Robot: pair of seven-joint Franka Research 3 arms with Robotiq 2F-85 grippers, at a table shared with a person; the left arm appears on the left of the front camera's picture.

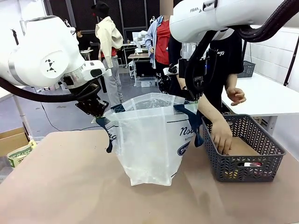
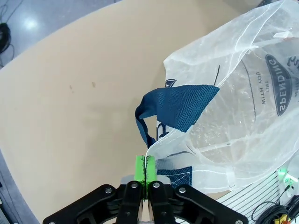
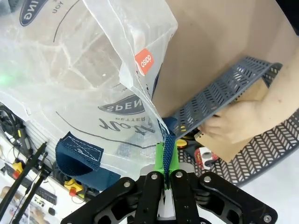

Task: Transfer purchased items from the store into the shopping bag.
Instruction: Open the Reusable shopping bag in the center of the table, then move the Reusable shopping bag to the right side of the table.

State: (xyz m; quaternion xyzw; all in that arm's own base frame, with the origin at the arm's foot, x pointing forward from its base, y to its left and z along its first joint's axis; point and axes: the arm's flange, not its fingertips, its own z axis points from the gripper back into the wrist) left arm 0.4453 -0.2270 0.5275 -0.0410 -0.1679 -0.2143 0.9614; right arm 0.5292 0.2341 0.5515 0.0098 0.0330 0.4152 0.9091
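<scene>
Left hand and right hand each clamp the shopping bag's top edge, holding it open; a person's hand rests in the store at right.

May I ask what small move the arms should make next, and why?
Probably hold steady: the left gripper and right gripper, shut on the shopping bag, spread its mouth, and the person's hand is on a tan package in the basket.
</scene>
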